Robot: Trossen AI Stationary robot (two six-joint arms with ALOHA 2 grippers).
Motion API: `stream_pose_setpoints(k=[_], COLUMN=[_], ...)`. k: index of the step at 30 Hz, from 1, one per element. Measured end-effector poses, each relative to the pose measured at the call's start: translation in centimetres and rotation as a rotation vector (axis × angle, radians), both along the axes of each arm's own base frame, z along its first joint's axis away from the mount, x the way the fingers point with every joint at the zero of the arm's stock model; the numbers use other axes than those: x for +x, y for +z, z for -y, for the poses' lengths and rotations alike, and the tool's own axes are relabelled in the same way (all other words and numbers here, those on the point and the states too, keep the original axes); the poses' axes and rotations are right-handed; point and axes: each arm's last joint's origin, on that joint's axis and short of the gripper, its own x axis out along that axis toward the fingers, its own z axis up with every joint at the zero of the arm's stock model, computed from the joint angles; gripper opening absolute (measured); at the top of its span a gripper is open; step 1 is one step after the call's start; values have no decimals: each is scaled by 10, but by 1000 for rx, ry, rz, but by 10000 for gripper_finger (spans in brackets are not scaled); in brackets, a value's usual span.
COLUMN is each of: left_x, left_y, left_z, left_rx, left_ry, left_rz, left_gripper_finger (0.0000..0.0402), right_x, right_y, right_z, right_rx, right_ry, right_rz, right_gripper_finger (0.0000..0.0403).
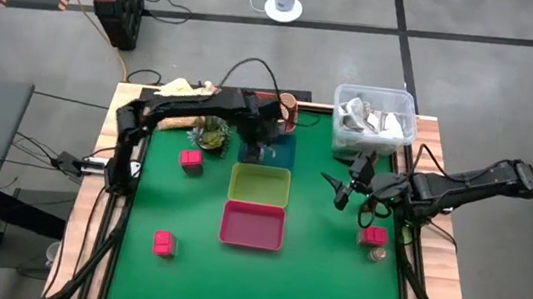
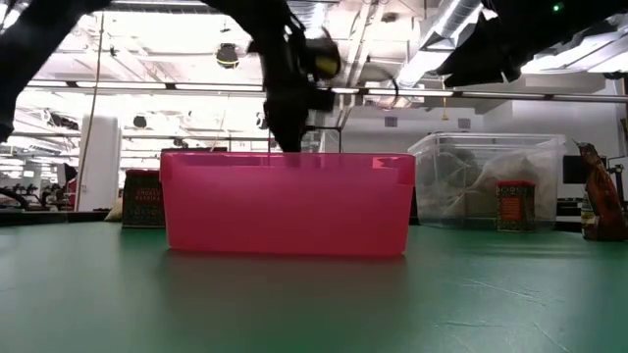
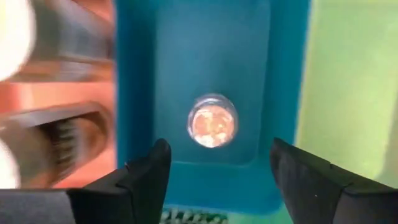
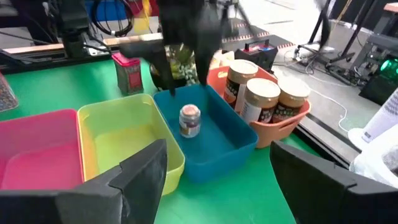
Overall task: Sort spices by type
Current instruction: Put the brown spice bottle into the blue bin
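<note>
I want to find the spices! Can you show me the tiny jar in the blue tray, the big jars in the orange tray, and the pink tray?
tiny jar [image 3: 212, 121], left wrist view, its pale round top.
big jars [image 4: 262, 99], right wrist view, middle jar's label.
pink tray [image 2: 288, 211], low view, its front wall.

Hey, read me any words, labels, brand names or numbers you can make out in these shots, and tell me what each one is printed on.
No text can be read anywhere.
Tan-lidded jars in the orange tray: labels blurred.
Red packet: print too small.
Small jar in the blue tray: label unreadable.
</note>
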Motion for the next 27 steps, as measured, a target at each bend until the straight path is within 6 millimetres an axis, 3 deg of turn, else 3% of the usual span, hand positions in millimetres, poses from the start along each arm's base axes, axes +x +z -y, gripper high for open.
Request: stream_pose_setpoints(k=[4, 6, 14, 20, 24, 27], left_x=[-24, -41, -109, -139, -147, -150], left_y=[35, 42, 38, 34, 36, 37], left_z=[21, 36, 107, 139, 149, 155], left_rx=[36, 41, 2, 52, 70, 52], left_ry=[-19, -38, -91, -121, -100, -103], left_rz=[117, 170, 401, 543, 571, 563], left_gripper_finger=[248, 243, 237, 237, 237, 237], right_x=[-2, -2, 7, 30, 39, 42], right_y=[-3, -3, 13, 19, 25, 27], right_z=[-2, -2, -5, -25, -43, -61], right_rx=[17, 20, 108, 211, 358, 506], right_ry=[-6, -11, -52, -34, -53, -68], right_rz=[-15, -16, -48, -409, -663, -751], right_gripper_finger=[311, 311, 311, 311, 311, 311])
